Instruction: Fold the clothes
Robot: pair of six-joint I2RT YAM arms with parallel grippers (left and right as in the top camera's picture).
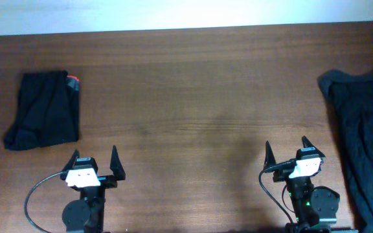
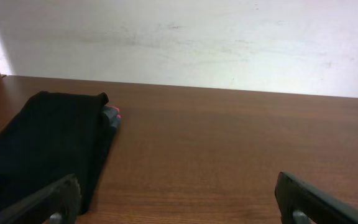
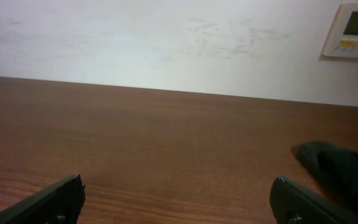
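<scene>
Left fingers [image 1: 115,163] and right fingers [image 1: 269,157] stand apart, folded garment [image 1: 44,110] left of them, rumpled garment [image 1: 364,129] right.

On the bench [image 1: 193,97], a folded garment [image 1: 43,110] lies at the far left and a heap of clothes [image 1: 361,129] at the right edge, well apart. The left claw [image 1: 96,155] sits nearer, beside the garment. The right claw [image 1: 286,145] sits left of the heap.
</scene>
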